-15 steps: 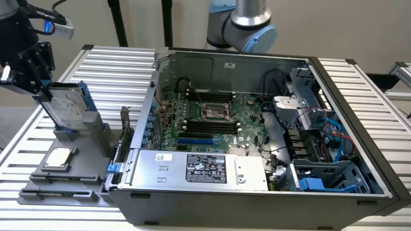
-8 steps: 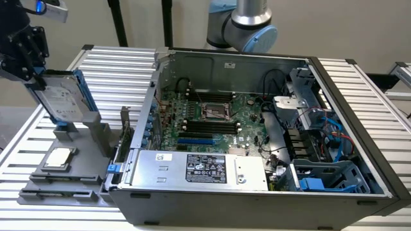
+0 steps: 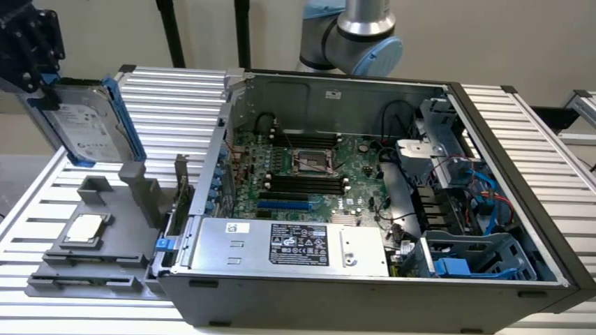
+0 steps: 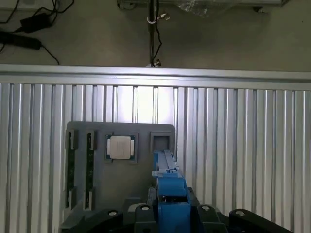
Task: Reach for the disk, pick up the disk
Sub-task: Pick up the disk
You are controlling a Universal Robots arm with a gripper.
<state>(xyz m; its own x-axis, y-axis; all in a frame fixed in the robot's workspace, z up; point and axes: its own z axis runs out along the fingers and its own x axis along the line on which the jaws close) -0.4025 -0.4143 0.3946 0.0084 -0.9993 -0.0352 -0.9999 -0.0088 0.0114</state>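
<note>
The disk (image 3: pixel 91 131), a silver-grey hard drive with a white label and a bright blue frame, hangs upright in the air at the exterior view's left, above the grey tray (image 3: pixel 112 209). My black gripper (image 3: pixel 45 94) is shut on its upper end. In the wrist view the blue frame edge of the disk (image 4: pixel 170 187) runs between the fingers of the gripper (image 4: pixel 171 216), with the grey tray (image 4: pixel 141 170) below it.
On the tray lies a small square silver chip (image 3: pixel 86 229). An open computer case (image 3: pixel 521 209) stands to the exterior view's right of the tray, with a silver box with a black label (image 3: pixel 289 244) inside. Everything rests on a ribbed aluminium table (image 3: pixel 177 105).
</note>
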